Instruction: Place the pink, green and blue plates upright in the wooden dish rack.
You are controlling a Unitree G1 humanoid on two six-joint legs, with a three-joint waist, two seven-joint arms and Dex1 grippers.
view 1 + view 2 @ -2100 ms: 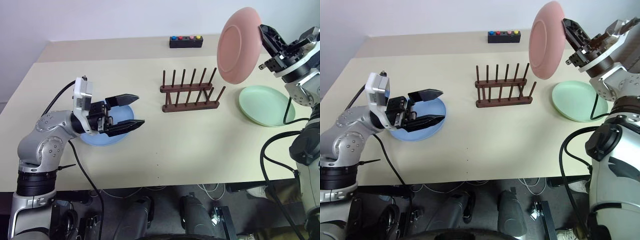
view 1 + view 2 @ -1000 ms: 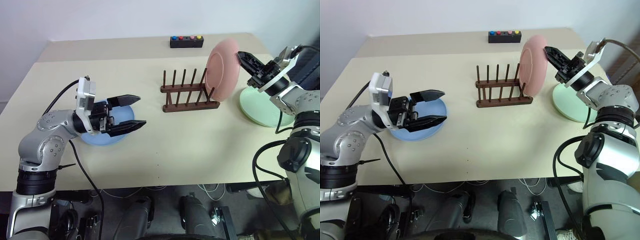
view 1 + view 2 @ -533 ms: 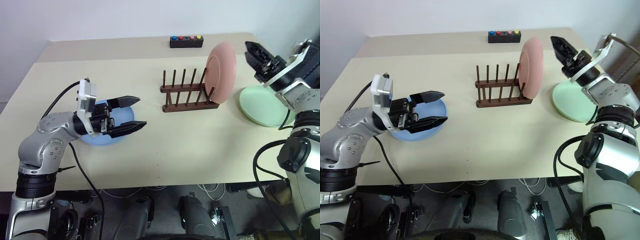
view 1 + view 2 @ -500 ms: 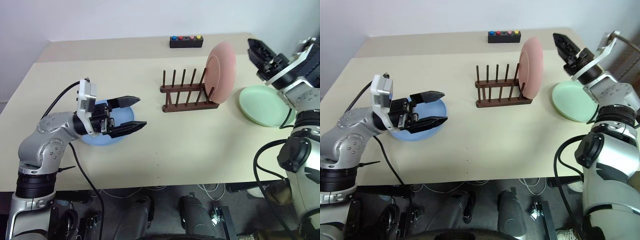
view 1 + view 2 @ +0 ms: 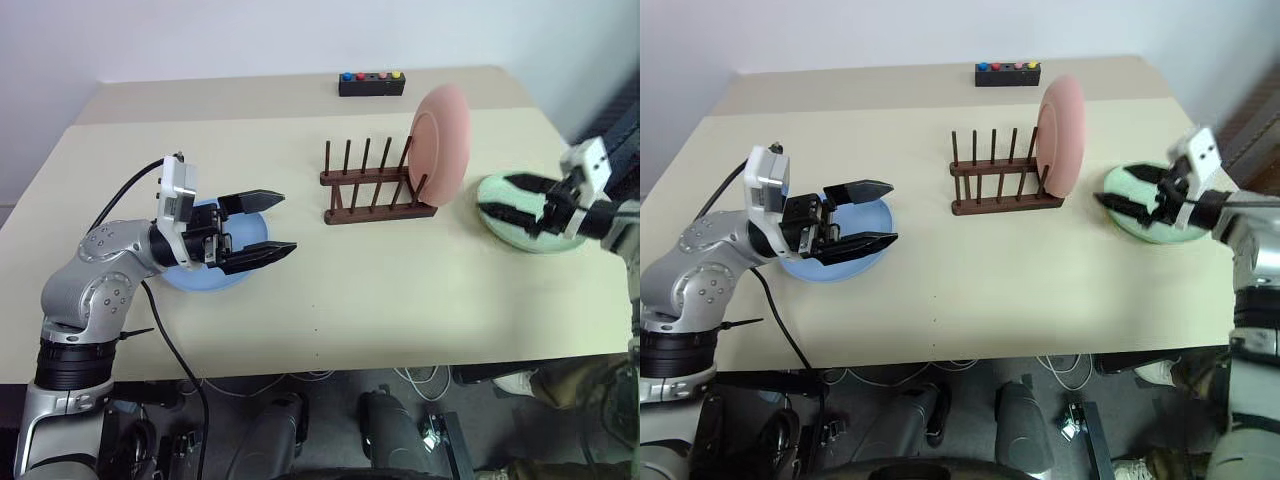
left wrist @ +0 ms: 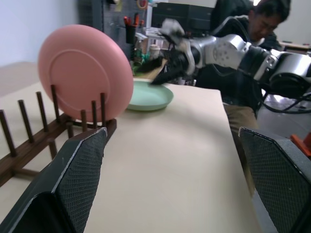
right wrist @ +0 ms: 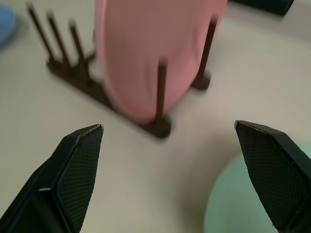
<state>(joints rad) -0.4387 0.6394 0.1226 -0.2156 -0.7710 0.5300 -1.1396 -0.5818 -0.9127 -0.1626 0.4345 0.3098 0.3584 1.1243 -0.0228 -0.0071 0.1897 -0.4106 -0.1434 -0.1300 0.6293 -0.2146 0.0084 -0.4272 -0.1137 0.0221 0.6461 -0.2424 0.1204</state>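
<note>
The pink plate [image 5: 440,135] stands upright between the pegs at the right end of the wooden dish rack [image 5: 372,190], with nothing gripping it. To the rack's right, the green plate [image 5: 525,240] lies flat on the table. My right gripper [image 5: 495,198] is low over the green plate's left part, open, pointing toward the rack; its wrist view shows the pink plate [image 7: 155,48] between the pegs. The blue plate [image 5: 248,232] lies flat on the left. Well above it my left gripper [image 5: 285,222] hovers open and empty, pointing right.
A small black box with coloured buttons [image 5: 372,83] sits at the table's far edge behind the rack. In the left wrist view a person [image 6: 243,43] sits beyond the table's right end. Bare tabletop lies in front of the rack.
My right gripper opened and let go of the pink plate, which stays upright in the rack. It then rolled and dropped down to the green plate. The left arm has not moved.
</note>
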